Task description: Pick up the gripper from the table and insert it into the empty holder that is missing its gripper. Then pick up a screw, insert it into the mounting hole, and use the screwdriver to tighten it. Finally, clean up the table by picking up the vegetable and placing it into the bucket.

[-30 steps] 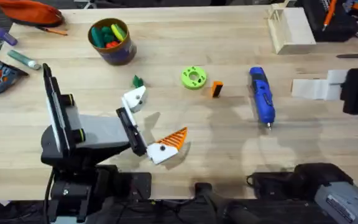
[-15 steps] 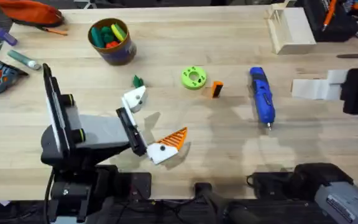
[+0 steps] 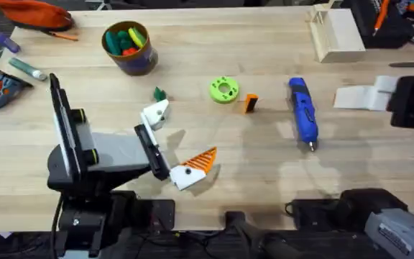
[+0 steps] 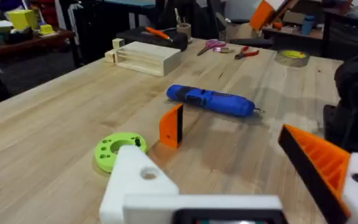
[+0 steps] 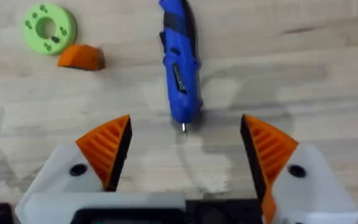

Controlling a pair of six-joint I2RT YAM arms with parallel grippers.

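On the worktop [image 3: 214, 158], my right gripper [image 5: 185, 146] has drifted slightly toward the blue screwdriver [image 3: 302, 114], fingers spread wide, empty. My left gripper [image 3: 175, 144] hasn't moved, open, its empty holder [image 3: 155, 114] bare. The orange gripper finger [image 3: 250, 103] lies beside the green disc [image 3: 224, 90], untouched; I judge pickup hasn't begun.

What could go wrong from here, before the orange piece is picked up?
The right tool hangs open near the tip of the screwdriver; crossing towards the orange finger could roll it. The finger lies close to the lime disc, so a wide grasp might catch both.
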